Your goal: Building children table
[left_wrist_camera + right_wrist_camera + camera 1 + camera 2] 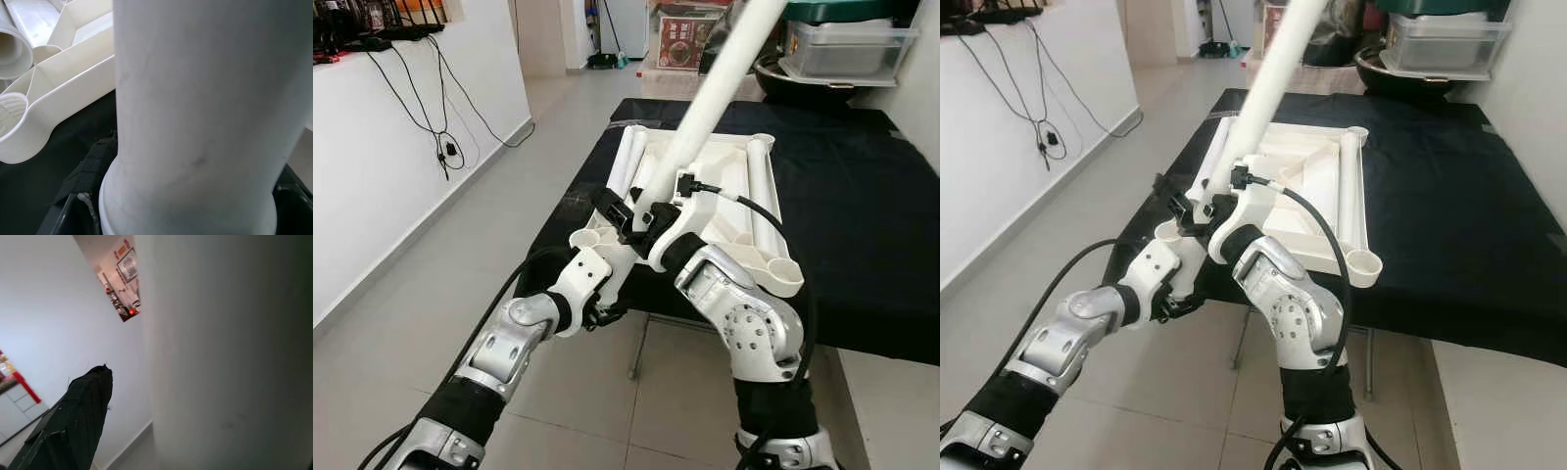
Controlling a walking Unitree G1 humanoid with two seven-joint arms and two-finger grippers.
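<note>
Two silver arms fill the bottom of the left eye view and meet in the middle of the frame. Both hold one long white table leg [724, 73] that slants from the middle up to the top right. Its low end is off the front edge of the white table top [705, 196], away from the round corner cups. That table top lies upside down on a black cloth [862, 215] in the middle and right of the frame, with more white legs lying in it. At the low end of the leg, the left gripper [625, 217] is closed around it. Just beside it, a little higher, the right gripper [658, 227] also hugs the leg. A white wall [391, 166] with black cables is at the upper left, and clear boxes [847, 44] sit at the top right. In the right eye view the same leg [1268, 73] runs from the middle to the top, and the table top [1351, 211] is in the middle on the cloth. In the left wrist view the leg [195, 117] is very close and takes up most of the frame, with a black finger [90, 169] touching it at the lower left. The rim of the table top [63, 98] and its round cups show at the upper left. In the right wrist view the leg [225, 352] covers the right side, and one black finger [78, 416] stands at the lower left, with a room far off at the top.
</note>
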